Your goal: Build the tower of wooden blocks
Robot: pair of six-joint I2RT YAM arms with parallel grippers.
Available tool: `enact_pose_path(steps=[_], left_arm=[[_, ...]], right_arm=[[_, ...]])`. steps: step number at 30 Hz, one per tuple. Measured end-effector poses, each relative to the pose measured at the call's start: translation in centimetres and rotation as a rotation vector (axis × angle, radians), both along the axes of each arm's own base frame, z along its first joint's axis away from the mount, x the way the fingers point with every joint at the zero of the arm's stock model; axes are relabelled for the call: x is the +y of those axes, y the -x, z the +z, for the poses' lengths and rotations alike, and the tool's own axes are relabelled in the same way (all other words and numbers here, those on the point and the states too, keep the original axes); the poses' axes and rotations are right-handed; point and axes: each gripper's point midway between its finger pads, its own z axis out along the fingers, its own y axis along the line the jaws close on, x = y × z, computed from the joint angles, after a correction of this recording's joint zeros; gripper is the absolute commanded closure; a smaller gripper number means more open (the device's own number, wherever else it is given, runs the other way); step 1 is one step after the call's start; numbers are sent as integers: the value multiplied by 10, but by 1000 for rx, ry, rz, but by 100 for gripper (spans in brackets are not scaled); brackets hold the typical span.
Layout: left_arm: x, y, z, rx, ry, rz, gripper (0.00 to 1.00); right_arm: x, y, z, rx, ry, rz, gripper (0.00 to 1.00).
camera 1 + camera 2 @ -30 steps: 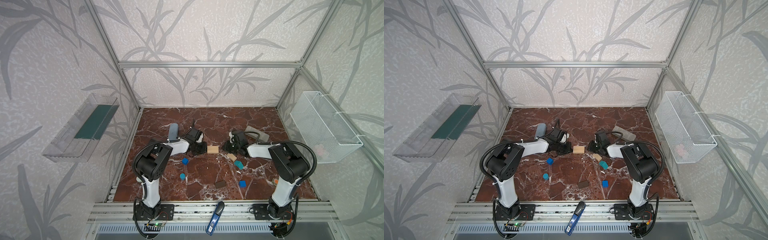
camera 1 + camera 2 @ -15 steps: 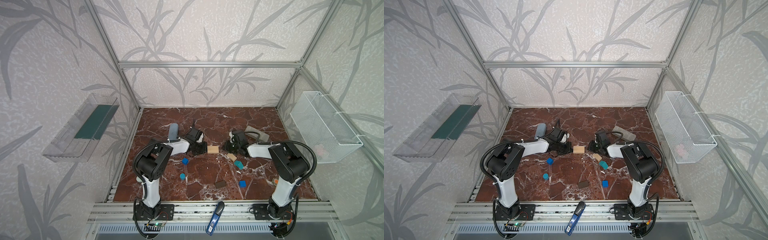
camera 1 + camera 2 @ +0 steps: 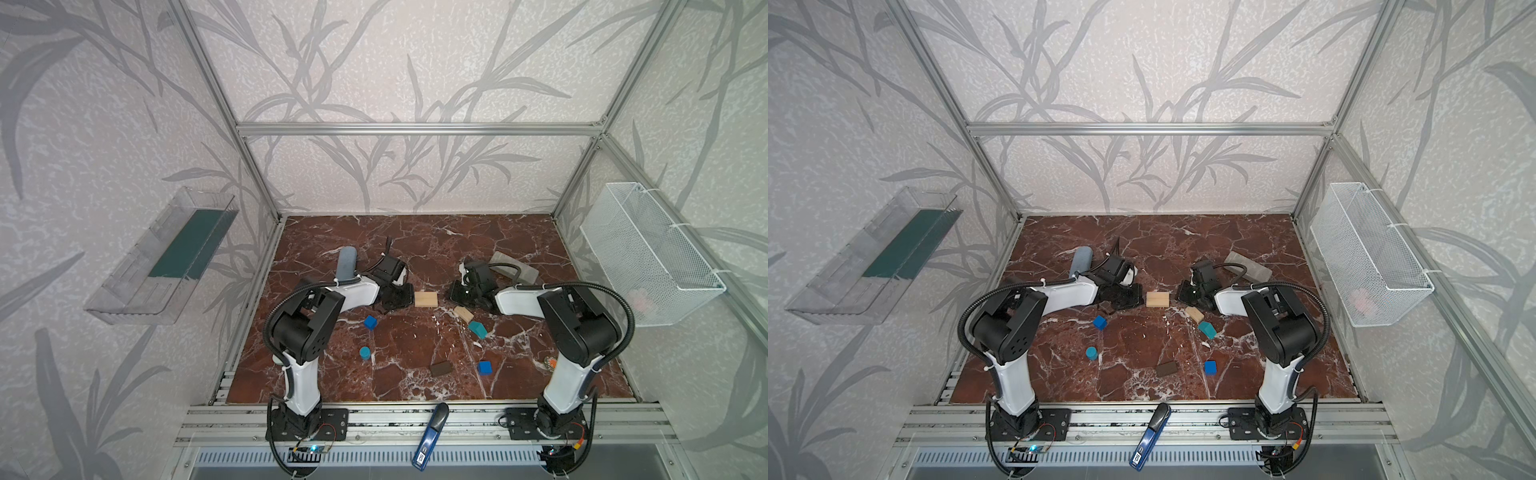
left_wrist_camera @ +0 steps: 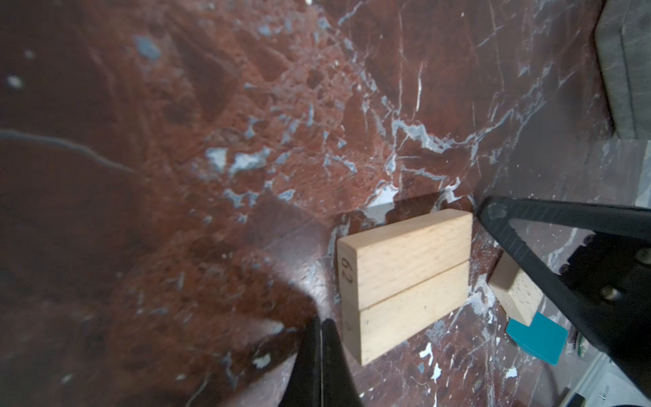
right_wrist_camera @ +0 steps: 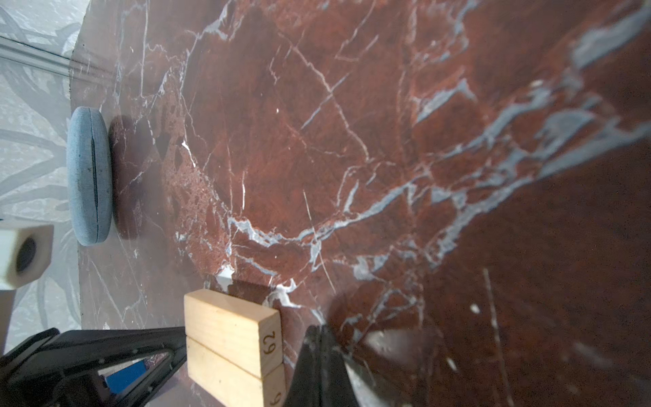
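As both top views show, two pale natural-wood bars (image 3: 426, 299) lie centrally between the left gripper (image 3: 409, 297) and right gripper (image 3: 451, 295), likely to square them for the base. Left wrist: jaws together, empty, bars touching lengthwise. Right wrist: jaws likewise together, empty.

Tabletop (image 3: 415, 241): dark red marble, white veins. Pale wood bars (image 3: 426, 299): dark "62" on end. Cube (image 3: 370, 322) blue, cylinder (image 3: 365, 353) blue, house piece (image 3: 477, 329) teal, near bar (image 3: 441, 368) dark brown. Walls (image 3: 415, 62): grey leaf print.

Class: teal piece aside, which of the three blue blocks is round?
The cylinder, nearer the front than the left cube: its top is circular, while that cube and the right cube have square faces.
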Motion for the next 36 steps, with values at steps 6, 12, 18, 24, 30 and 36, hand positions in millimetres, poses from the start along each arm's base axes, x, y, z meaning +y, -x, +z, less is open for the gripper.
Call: enact_pose_path(steps=[6, 12, 18, 24, 30, 36], left_arm=[[8, 1, 28, -51, -19, -2, 100], [6, -5, 102, -222, 39, -29, 100], [1, 17, 163, -386, 61, -145, 96], [-18, 71, 170, -431, -62, -354, 72], [-43, 129, 147, -452, -202, -602, 55], [-52, 158, 108, -391, -343, -765, 50]], right_arm=[[-2, 5, 33, -46, -2, 19, 100], [-8, 11, 97, -157, 49, 89, 100], [-24, 30, 158, -268, 141, 155, 96], [-46, 62, 185, -324, 186, 160, 79], [-67, 85, 184, -330, 203, 127, 66], [-85, 97, 190, -353, 190, 52, 57]])
